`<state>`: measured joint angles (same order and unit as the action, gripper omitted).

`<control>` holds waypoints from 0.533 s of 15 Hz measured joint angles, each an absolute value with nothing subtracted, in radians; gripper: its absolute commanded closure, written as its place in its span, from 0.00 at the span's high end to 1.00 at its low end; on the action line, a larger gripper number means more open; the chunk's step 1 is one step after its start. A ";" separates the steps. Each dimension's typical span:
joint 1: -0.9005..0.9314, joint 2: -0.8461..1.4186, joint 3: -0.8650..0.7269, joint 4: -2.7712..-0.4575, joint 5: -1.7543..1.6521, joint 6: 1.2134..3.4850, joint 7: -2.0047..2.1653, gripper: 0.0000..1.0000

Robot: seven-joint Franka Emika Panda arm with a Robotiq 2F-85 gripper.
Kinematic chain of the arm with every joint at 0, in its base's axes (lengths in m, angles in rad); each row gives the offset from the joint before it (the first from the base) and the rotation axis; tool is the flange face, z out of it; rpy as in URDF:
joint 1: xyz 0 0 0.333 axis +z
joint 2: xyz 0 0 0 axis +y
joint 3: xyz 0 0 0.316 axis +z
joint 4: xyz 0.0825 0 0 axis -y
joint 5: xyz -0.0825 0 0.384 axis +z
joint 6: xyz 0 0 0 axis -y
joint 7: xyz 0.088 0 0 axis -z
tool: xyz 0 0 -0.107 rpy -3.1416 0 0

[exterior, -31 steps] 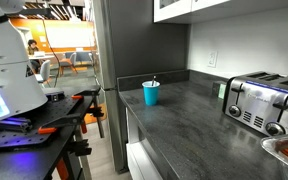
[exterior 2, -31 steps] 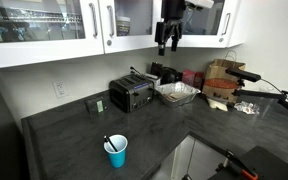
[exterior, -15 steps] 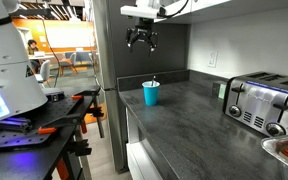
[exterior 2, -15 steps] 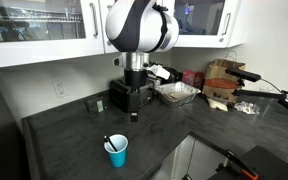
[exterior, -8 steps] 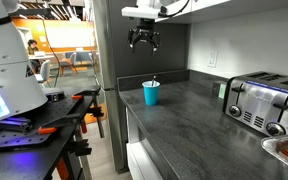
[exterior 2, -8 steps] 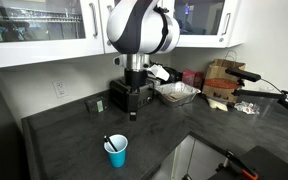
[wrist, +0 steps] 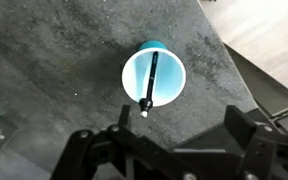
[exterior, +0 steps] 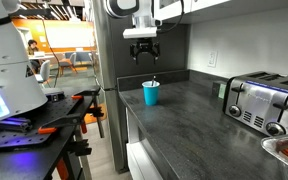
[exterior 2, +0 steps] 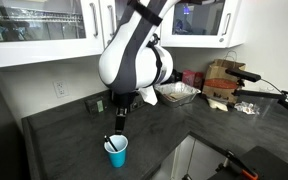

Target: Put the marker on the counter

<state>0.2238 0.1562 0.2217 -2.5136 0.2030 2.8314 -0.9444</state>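
In an exterior view, a black workbench with orange parts (exterior: 34, 125) stands left of the long dark grey stone-look counter (exterior: 194, 120). A silver toaster (exterior: 261, 102) sits towards the counter's right end. Neither appears in the wrist view. The round blue plastic cup (exterior: 151, 94) stands near the counter's left end, close to the front edge. The black gripper (exterior: 142, 50) hangs well above it, apart from it.

From the opposite side, the bulky white arm hides the toaster. The gripper (exterior 2: 119, 120) is well above the cup (exterior 2: 116, 152), and a metal tray (exterior 2: 189, 99) sits further back, its contents unclear.

The wrist view looks into the cup (wrist: 154, 78). The slim pen-like marker (wrist: 151, 85) leans inside, its dark barrel ending in a white tip at the rim. The gripper (wrist: 162, 138) is spread wide and grasps nothing.
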 measured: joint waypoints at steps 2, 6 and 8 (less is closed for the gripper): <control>0.194 0.201 0.264 -2.511 0.212 2.861 -0.947 0.74; 0.100 0.280 0.351 -2.489 0.218 2.872 -0.960 0.69; 0.061 0.321 0.377 -2.469 0.210 2.873 -0.960 0.69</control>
<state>0.0613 0.3205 0.3768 -2.4694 0.2104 2.8728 -0.9603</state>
